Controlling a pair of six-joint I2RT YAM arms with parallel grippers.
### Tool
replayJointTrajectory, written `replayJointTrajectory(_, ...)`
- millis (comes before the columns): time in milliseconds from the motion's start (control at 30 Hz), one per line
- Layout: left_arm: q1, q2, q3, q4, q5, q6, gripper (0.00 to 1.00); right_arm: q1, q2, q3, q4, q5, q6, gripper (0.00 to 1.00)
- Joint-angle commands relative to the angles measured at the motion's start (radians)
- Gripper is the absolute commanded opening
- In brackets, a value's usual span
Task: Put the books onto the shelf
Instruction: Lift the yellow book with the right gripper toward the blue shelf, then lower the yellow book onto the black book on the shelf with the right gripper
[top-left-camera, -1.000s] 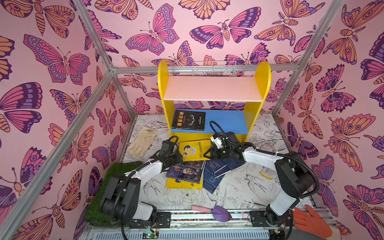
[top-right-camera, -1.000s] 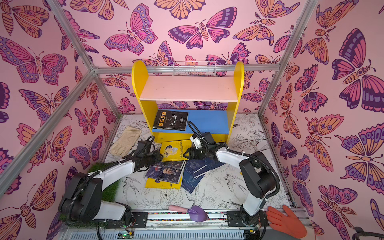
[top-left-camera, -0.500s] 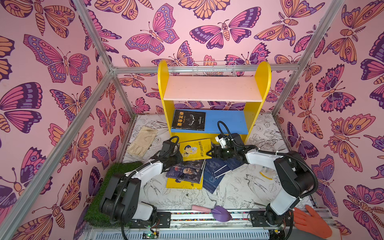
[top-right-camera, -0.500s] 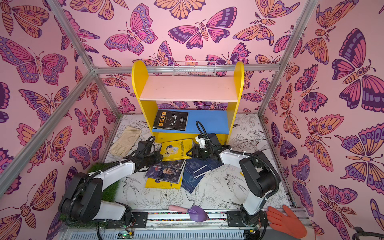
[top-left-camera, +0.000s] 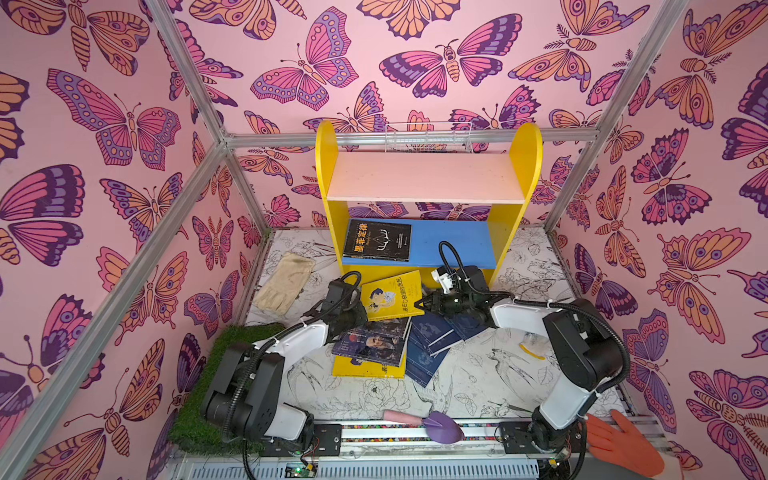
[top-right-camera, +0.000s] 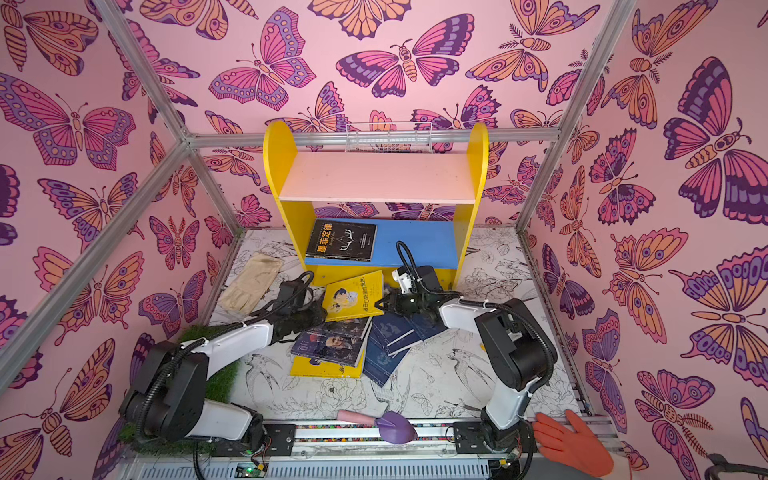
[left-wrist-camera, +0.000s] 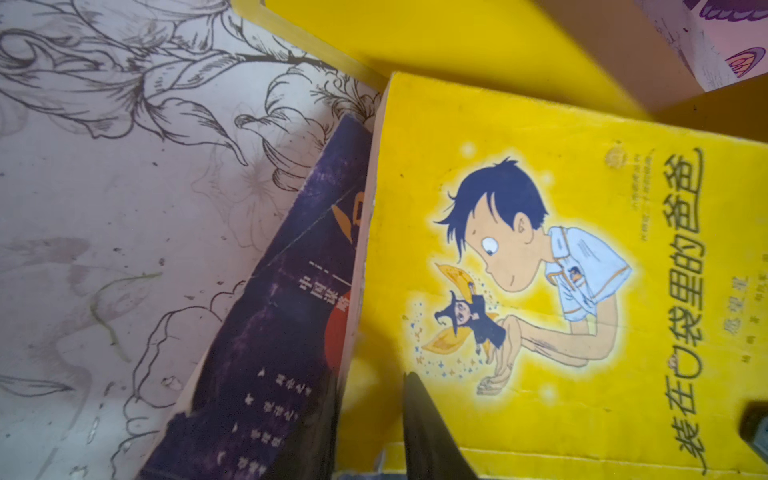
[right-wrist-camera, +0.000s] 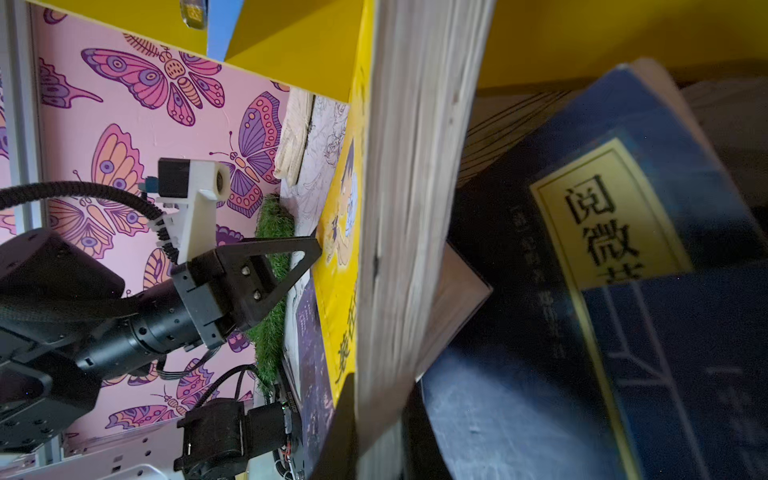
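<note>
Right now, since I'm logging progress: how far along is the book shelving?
Done: one black book lies on the blue lower board. In hand: the right gripper is shut on the yellow cartoon book, with the left gripper at its opposite edge. Left: portrait books, navy books and another yellow book, piled in front.

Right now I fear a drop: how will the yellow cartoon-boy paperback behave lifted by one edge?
Probably fairly stiff: the yellow cartoon-boy paperback shows a thick page block in the right wrist view. Its soft cover may sag beyond the right gripper, shut on one edge. It could slide over the dark portrait-cover book beneath.
</note>
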Motion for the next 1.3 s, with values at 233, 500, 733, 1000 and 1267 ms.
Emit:
replayJointTrajectory(233,-0.003,-0.072,-0.052,-0.127,-0.019,-0.104,0.56,0.006,-0.159,-0.044,-0.076,-0.084,-0.145,0.00)
replayJointTrajectory(500,0.066,-0.170,-0.146,-0.104,-0.120,-0.328,0.72,0.005,-0.381,-0.073,-0.260,-0.159,-0.287,0.00)
replayJointTrajectory(733,0.106,-0.158,-0.156,-0.100,-0.146,-0.320,0.74,0.005,-0.494,-0.030,-0.247,-0.161,-0.256,0.00)
replayJointTrajectory(1000,0.110,-0.160,-0.157,-0.062,-0.135,-0.290,0.75,-0.004,-0.436,0.122,-0.123,-0.014,-0.186,0.00)
replayJointTrajectory(1267,0.120,-0.169,-0.196,-0.073,-0.122,-0.299,0.75,-0.004,-0.212,0.247,0.093,0.156,-0.046,0.00)
